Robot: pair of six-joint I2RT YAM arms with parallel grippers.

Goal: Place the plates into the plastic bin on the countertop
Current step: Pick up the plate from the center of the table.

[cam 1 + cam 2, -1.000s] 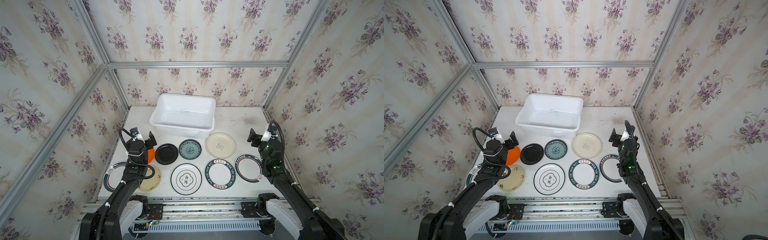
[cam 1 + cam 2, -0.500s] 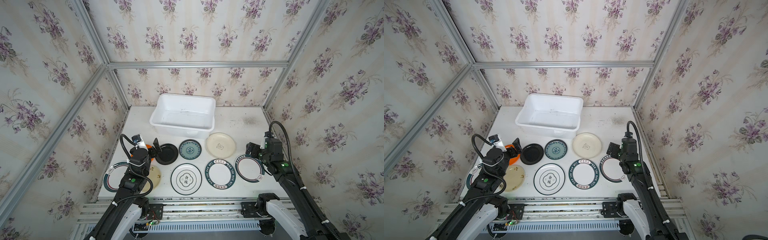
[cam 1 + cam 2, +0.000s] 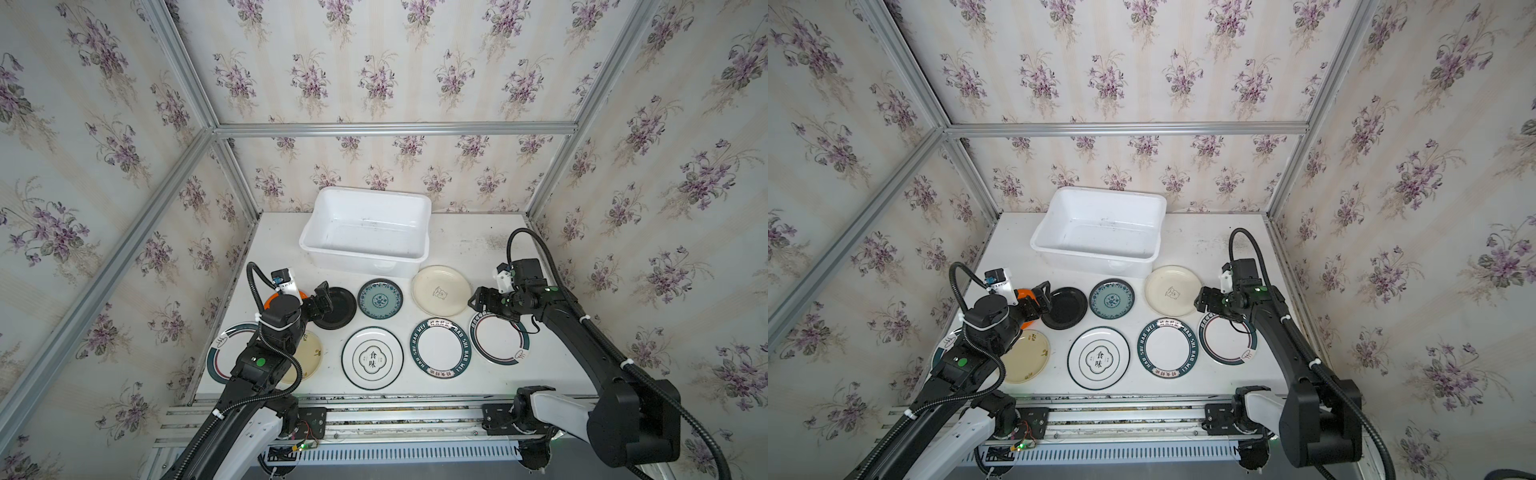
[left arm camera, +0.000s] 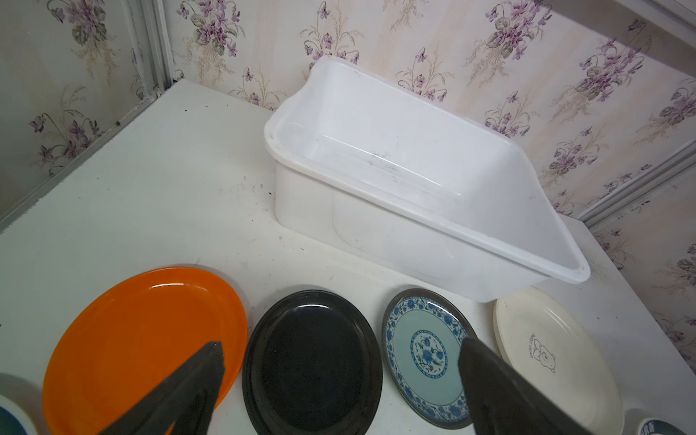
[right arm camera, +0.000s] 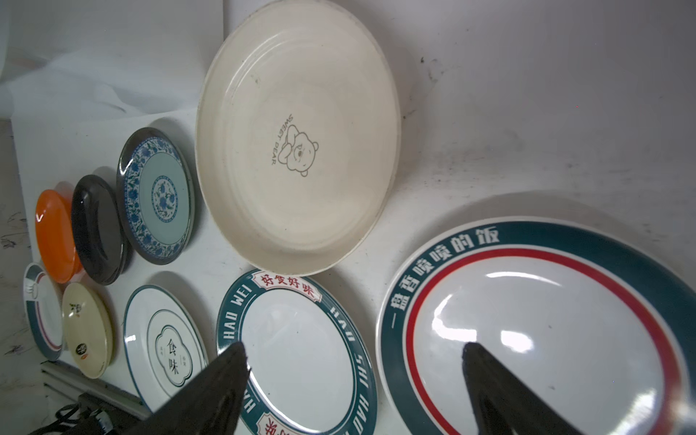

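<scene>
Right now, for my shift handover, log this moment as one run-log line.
left gripper: open, at black plate | right gripper: open, near red-ringed plate | plastic bin: empty | held: nothing

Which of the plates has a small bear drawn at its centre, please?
The cream plate by the plastic bin's right front corner; no other plate shows a bear.

My left gripper (image 3: 325,300) hangs over the back row's second plate (image 3: 345,311), with the bin (image 3: 365,257) beyond it. My right gripper (image 3: 478,300) hangs between the back-row end plate (image 3: 441,291) ahead and the front-row end plate (image 3: 498,345) behind.
</scene>
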